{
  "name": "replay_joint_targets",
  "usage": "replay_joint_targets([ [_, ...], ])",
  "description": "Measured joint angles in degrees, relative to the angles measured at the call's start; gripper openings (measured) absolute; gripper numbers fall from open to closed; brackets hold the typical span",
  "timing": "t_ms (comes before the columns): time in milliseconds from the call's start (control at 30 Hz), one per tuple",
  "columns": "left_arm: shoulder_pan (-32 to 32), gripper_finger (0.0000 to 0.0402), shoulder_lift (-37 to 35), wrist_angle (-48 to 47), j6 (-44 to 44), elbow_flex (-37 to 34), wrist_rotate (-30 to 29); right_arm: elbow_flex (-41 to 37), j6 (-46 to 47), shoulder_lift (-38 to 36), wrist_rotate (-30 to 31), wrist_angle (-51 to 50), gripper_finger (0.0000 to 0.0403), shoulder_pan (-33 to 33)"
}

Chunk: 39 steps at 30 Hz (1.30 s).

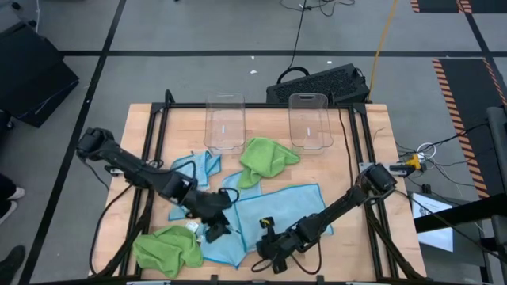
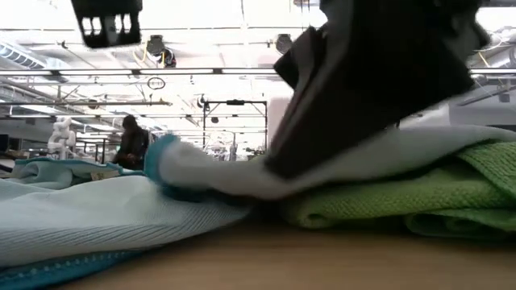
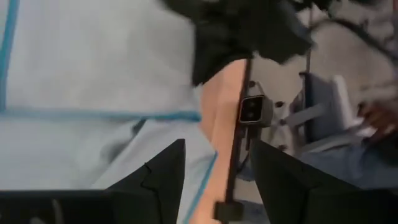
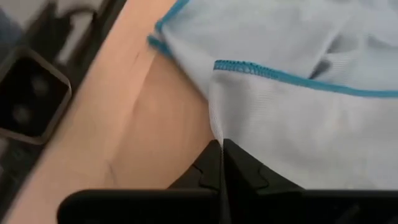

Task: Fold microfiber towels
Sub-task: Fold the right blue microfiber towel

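Right end effector [image 4: 221, 163] pinching blue towel [image 4: 311, 118] edge

An industrial robotics lab. A wooden counter [image 1: 364, 134] stands on a grey floor with hazard striping [image 1: 455, 91]. Ceiling trusses [image 2: 97, 76] span a large hall beyond.

A grey floor [image 1: 198, 32] crossed by dark lines lay around the wooden table [image 1: 372, 138], with orange-and-black hazard tape [image 1: 459, 87] at one side. Beyond stretched a bright hall under ceiling beams [image 2: 97, 76], where a person [image 2: 131, 143] sat far off
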Motion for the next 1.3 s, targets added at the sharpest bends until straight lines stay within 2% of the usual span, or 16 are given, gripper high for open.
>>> replay_joint_targets([
  [167, -7.6, 0.0204, 0.0, 2.2, 16.4, 1.1, -11.4, 0.0, 6.0, -3.0, 1.8, -0.1, 0.0001, -0.1],
  [333, -11.9, 0.0268, 0.7, 3.0, 26.3, 1.1, -23.7, 0.0, 6.9, -5.3, 1.6, -0.4, 0.0001, -0.7],
  [400, -12.3, 0.0299, 1.8, 2.7, 29.3, 1.1, -26.4, 0.0, 7.5, -5.9, 1.6, -1.0, 0.0001, -1.2],
  [500, -11.8, 0.0337, 4.6, 5.9, 35.5, 1.0, -27.3, 0.0, 7.7, -6.6, 1.6, -2.4, 0.0001, -2.1],
  [600, -11.2, 0.0353, 8.3, 9.8, 40.2, 1.0, -27.1, 0.0, 7.7, -7.2, 1.6, -2.8, 0.0001, -3.1],
  [700, -10.3, 0.0347, 11.5, 11.6, 42.4, 1.0, -26.6, 0.0, 7.7, -7.2, 1.5, -2.7, 0.0, -3.9],
  [833, -8.8, 0.0314, 14.7, 11.7, 40.8, 1.0, -25.2, 0.0, 8.8, -7.2, 1.4, -2.7, 0.0, -4.8],
  [1000, -7.3, 0.0275, 17.1, 12.5, 36.6, 1.0, -23.6, 0.0, 9.4, -7.2, 1.4, -2.8, 0.0, -5.4],
  [1300, -5.3, 0.0228, 19.7, 11.9, 26.5, 1.0, -23.5, 0.0, 9.8, -7.2, 1.4, -3.7, 0.0, -5.2],
])
